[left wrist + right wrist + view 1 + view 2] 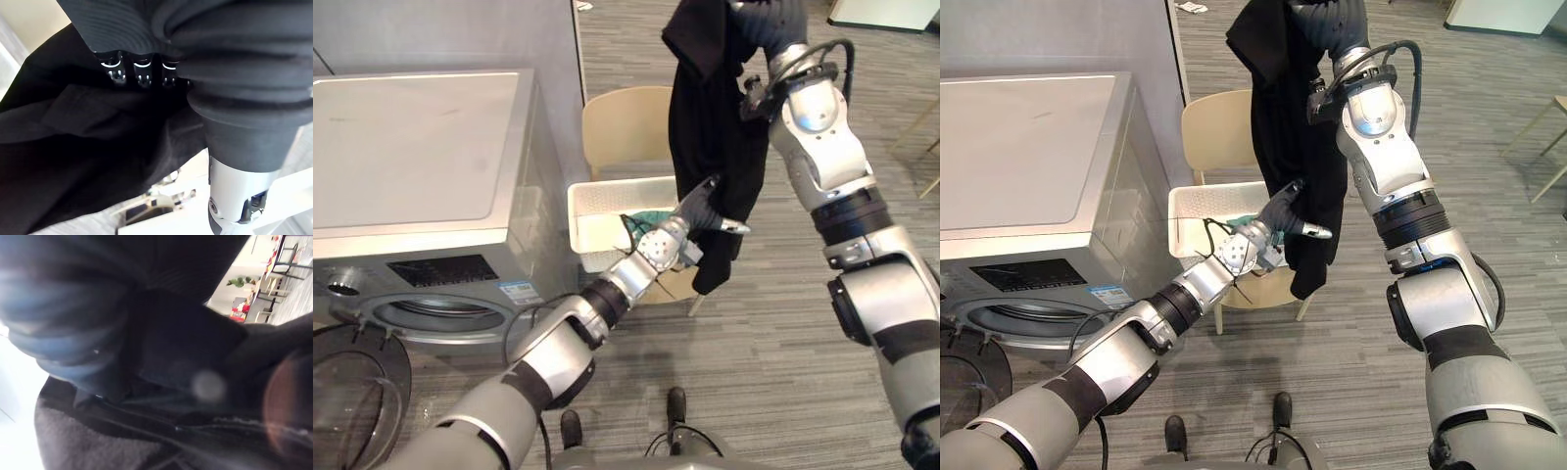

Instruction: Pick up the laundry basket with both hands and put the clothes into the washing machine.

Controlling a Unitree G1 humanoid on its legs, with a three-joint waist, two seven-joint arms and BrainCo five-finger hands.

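Item 1. Washing machine (421, 157): grey, front-loading, flat top, standing at the robot's left. Its round door (357, 392) hangs open at the near lower corner.

Item 2. Chair (622, 127): pale beige, just beside the machine's far right side, on the grey plank floor (773, 333).

Item 3. Laundry basket (597, 206): white, perforated walls, resting on the chair seat. Neither hand touches it. A teal cloth (651, 217) lies inside, near the side closest to the robot.

Item 4. Black garment (710, 108): lifted out of the basket and hanging full length in the air, over the basket's right end and the chair's right edge. The top is bunched at the right hand and the bottom hem dangles lower than the basket's rim. It is well apart from the washing machine's opening.

Item 5. Right hand (773, 24): raised high, arm stretched upward, the garment hanging from it. The hand is buried in the bunched cloth, and its wrist view is dark and smeared, but it is clenched on the cloth.

Item 6. Left hand (697, 211): reached forward over the basket and pressed against the lower part of the hanging garment. In its wrist view black cloth lies close over the hand. It is open and does not grasp the cloth yet.
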